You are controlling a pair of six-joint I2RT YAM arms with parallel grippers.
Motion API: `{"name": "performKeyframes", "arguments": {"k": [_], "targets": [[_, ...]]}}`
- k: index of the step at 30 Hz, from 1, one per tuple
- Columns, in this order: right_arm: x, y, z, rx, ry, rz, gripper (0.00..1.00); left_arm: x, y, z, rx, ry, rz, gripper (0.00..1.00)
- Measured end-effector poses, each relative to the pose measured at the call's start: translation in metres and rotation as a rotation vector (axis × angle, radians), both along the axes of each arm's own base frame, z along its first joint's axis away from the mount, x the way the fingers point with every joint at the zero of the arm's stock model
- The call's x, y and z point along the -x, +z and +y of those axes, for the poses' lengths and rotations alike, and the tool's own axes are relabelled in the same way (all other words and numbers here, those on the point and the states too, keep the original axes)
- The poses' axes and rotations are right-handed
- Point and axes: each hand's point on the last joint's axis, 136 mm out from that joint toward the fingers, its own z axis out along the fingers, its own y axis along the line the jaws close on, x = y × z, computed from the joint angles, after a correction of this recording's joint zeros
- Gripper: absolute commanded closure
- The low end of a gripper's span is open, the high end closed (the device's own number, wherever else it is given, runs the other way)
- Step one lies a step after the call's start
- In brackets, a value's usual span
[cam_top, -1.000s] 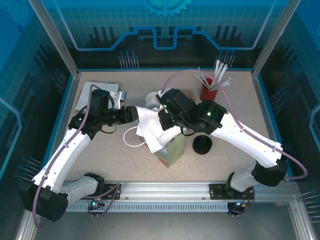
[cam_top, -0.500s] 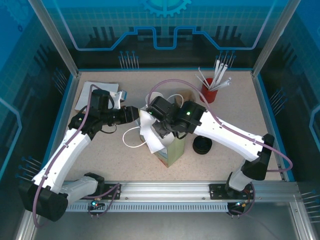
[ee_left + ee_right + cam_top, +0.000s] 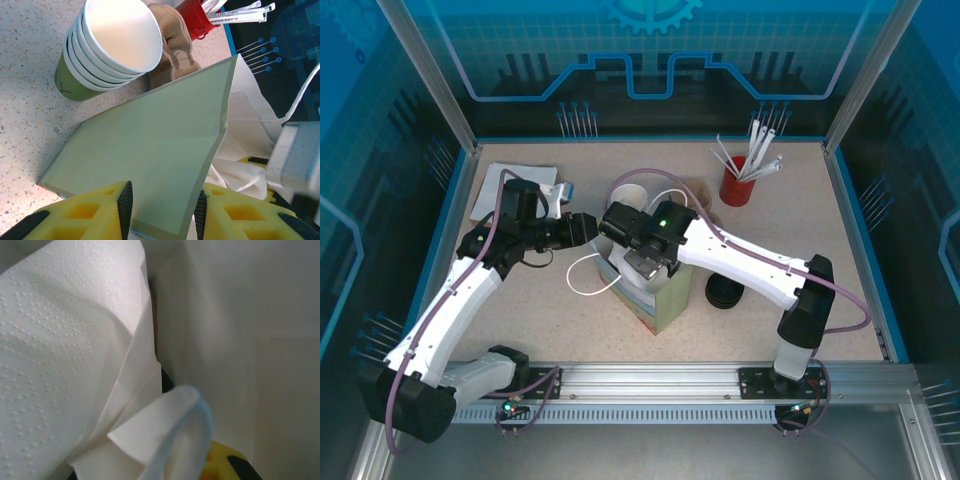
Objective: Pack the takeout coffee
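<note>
Green paper cups (image 3: 630, 190) (image 3: 120, 35), nested in a stack and white inside, stand upright on the table (image 3: 550, 330) just behind the bag (image 3: 660, 300) (image 3: 150, 150), outside it. We see the black lid (image 3: 725, 291) lying on the table just right of the bag, apart from the cups. A brown carrier (image 3: 698, 190) (image 3: 172, 45) sits beside the stack, and a red cup of straws (image 3: 735, 187) (image 3: 196, 19) stands farther right.

The left gripper (image 3: 588, 228) (image 3: 164, 192) is at the bag's left edge. Its yellow fingers (image 3: 75, 215) sit on either side of a corner of the pale green panel, and we cannot tell whether they are clamped on it.

The right gripper (image 3: 642, 265) reaches down into the bag's mouth. From its wrist we see a white embossed napkin (image 3: 70, 350) against the bag's white inner walls, with a bit of one yellow finger (image 3: 220, 460) below it. This gripper is nearly closed.
</note>
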Motion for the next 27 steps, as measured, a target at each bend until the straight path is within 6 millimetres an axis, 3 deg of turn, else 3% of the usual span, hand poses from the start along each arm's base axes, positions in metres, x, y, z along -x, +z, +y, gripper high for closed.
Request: {"name": "performKeyframes", "arguments": {"k": [14,22,27], "targets": [[-0.014,0.005,-0.012,0.059,-0.038,-0.021,0.87,0.0,0.0,0.0,0.0,0.0,0.0,0.6],[-0.021,-0.004,-0.019,0.158,-0.045,-0.03,0.86,0.0,0.0,0.0,0.0,0.0,0.0,0.6],[-0.019,-0.001,-0.014,0.135,-0.027,-0.016,0.71,0.0,0.0,0.0,0.0,0.0,0.001,0.58]]}}
